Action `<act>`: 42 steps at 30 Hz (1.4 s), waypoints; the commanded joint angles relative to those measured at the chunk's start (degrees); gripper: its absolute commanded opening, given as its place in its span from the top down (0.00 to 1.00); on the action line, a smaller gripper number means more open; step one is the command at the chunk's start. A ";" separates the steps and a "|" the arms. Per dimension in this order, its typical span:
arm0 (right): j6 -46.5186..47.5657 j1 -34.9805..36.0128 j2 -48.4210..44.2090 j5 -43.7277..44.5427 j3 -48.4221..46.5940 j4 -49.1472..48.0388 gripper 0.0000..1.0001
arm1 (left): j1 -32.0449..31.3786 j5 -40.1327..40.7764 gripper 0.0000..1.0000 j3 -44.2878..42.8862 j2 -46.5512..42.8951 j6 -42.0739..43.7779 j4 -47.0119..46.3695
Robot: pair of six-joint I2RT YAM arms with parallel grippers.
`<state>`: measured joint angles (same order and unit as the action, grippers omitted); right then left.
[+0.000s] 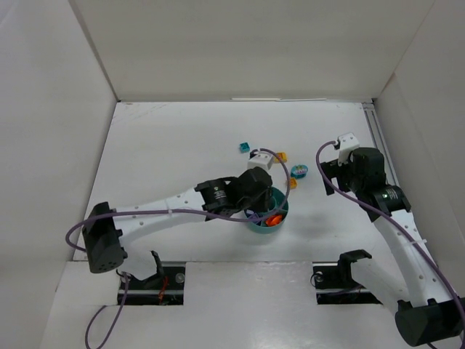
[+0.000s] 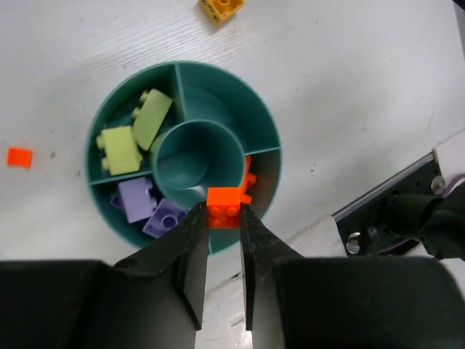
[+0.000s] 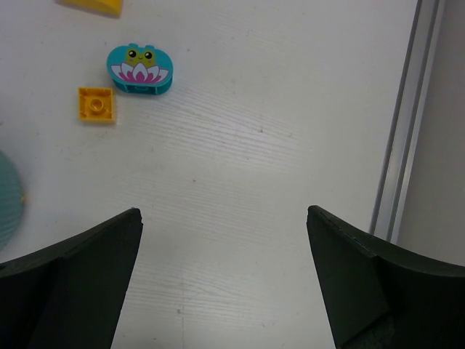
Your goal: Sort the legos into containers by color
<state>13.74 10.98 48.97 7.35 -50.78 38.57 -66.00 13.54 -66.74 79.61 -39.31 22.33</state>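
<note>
The round teal dish (image 2: 190,87) holds two lime bricks (image 2: 134,134) in its upper-left wedge, purple bricks (image 2: 149,207) in its lower-left wedge and an orange piece (image 2: 249,178) in its right wedge. Its centre well and upper-right wedge show nothing in them. My left gripper (image 2: 224,215) is shut on an orange brick (image 2: 224,203) and holds it above the dish's near rim, by the orange wedge. My right gripper (image 3: 223,211) is open and empty over bare table, right of the dish (image 1: 256,221). A teal lotus brick (image 3: 140,69) and a yellow-orange plate (image 3: 96,104) lie ahead of it.
A yellow brick (image 2: 222,9) lies beyond the dish and a tiny orange bit (image 2: 19,156) lies to its left. A teal brick (image 1: 244,147) sits farther back. An aluminium rail (image 3: 403,145) runs along the table's right edge. White walls enclose the table.
</note>
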 commanded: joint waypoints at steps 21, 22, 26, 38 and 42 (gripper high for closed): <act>0.15 -0.61 -1.33 -0.94 -0.28 -1.65 0.00 | -3.00 -1.85 0.62 -8.93 10.03 8.37 -0.35; 0.15 -0.61 -1.33 -0.94 -0.28 -1.65 0.00 | -3.00 -1.85 0.62 -8.93 10.03 8.37 -0.35; 0.15 -0.61 -1.33 -0.94 0.25 -1.65 0.00 | -3.00 -1.24 0.61 -8.41 8.80 8.37 -0.35; 8.93 1.13 -6.86 -19.74 2.09 -10.60 0.00 | 0.15 5.36 0.15 -3.76 -0.48 -0.49 3.16; 10.61 9.91 -7.93 -20.19 1.48 -12.72 0.00 | 11.30 2.29 0.00 6.25 -8.84 -8.75 3.78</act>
<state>21.56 15.68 41.82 -7.97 -48.64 31.92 -61.82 15.09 -65.91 77.58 -40.60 23.24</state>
